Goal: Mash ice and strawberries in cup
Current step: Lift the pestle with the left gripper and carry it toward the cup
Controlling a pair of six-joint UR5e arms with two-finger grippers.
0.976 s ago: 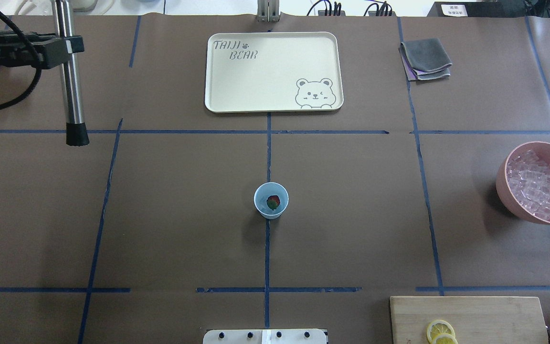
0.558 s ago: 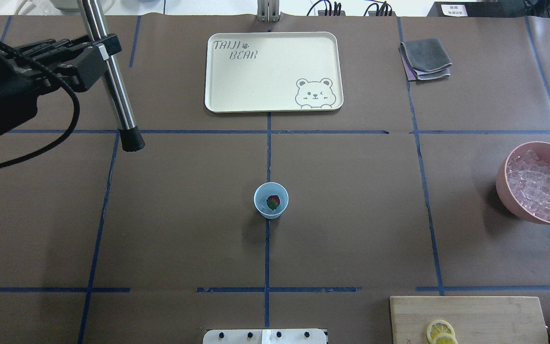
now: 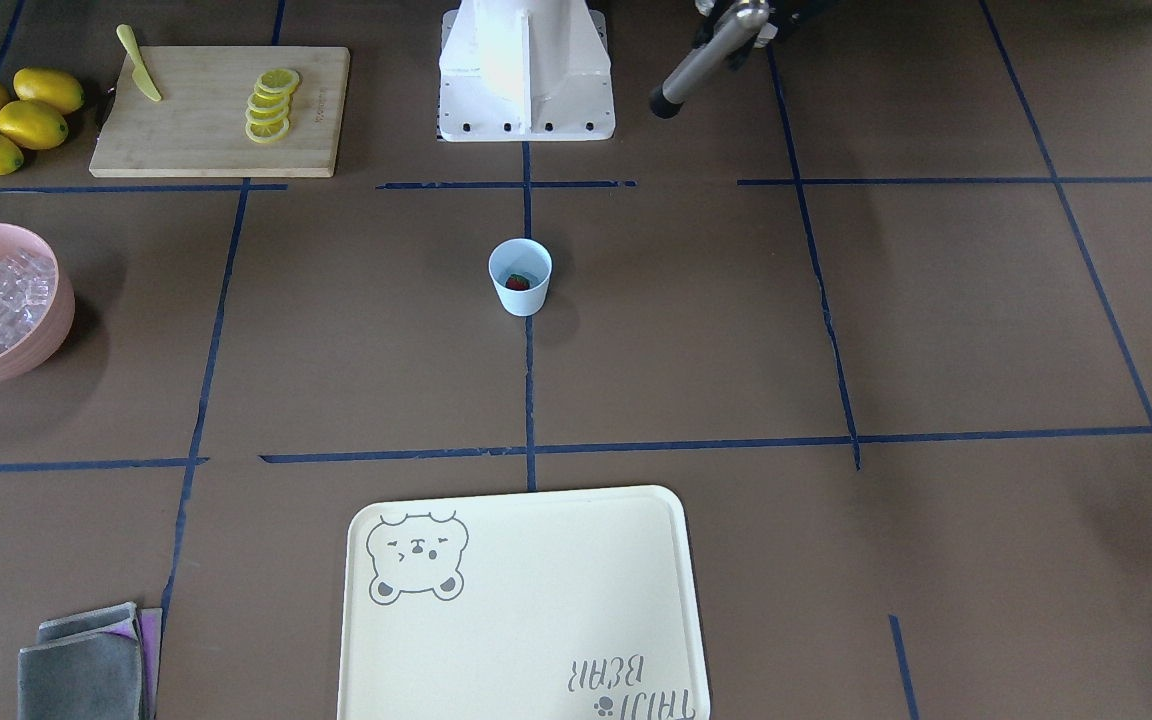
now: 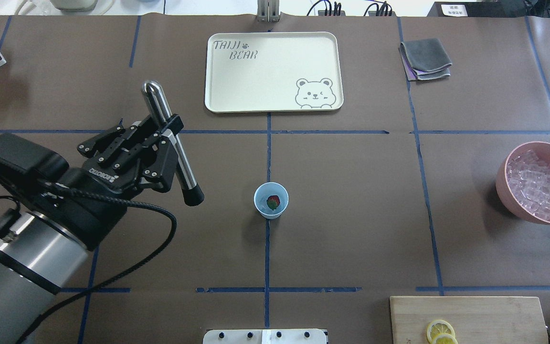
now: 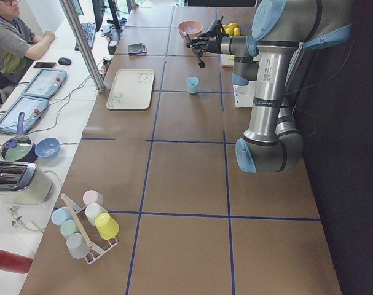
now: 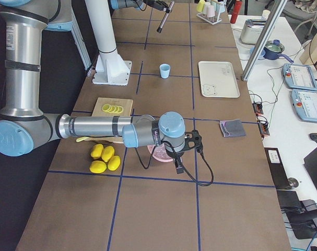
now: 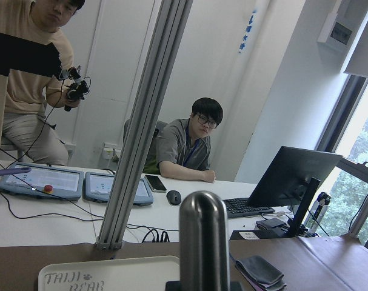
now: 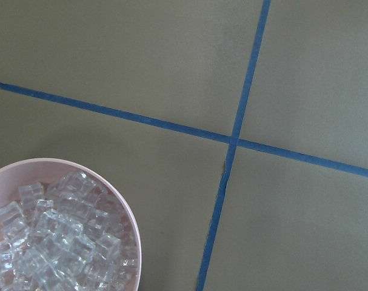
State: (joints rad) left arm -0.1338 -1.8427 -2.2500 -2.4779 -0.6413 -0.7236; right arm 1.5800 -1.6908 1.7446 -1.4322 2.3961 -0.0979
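- Left gripper (image 4: 167, 131): its claw is pinched on the shaft of the steel muddler (image 4: 179, 160). The muddler is tilted, black tip lowest, in the air over the counter's left half and well apart from the cup.
- Cup (image 4: 270, 200): it stands upright at the counter's middle, with the strawberry (image 4: 272, 202) lying inside. We cannot tell whether any cubes are in it.
- Ice (image 4: 537, 184): it is heaped in the pink bowl (image 4: 500, 184) at the counter's right edge. The right gripper (image 6: 179, 166) hangs near that bowl, and its claw stands open.
- Step in hand: we judge that the muddler is being carried to the cup and that mashing has not yet begun.
- Next move: the tip must be centred over the cup's mouth, the shaft brought upright, then lowered straight. Nothing steadies the cup, so we expect an off-centre push could tip it.
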